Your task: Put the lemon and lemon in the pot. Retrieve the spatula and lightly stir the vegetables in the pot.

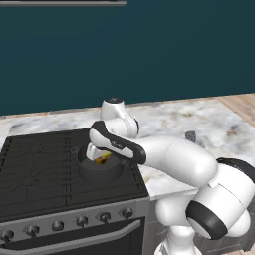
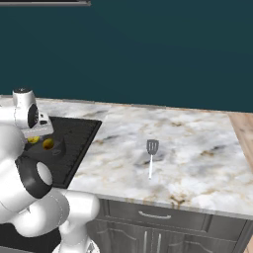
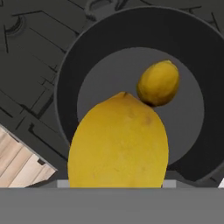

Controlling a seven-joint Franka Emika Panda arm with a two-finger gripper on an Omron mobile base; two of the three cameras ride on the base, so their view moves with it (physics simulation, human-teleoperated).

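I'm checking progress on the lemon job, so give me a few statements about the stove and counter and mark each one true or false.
1. One lemon already lies on the floor of the pot. True.
2. The second lemon lies on the marble counter. False: it is at the gripper, over the pot's mouth.
3. The spatula lies on the counter, to the right of the stove. True.
4. The spatula's blade rests inside the pot. False: it lies flat on the counter, apart from the pot.
5. The pot sits on the stove. True.
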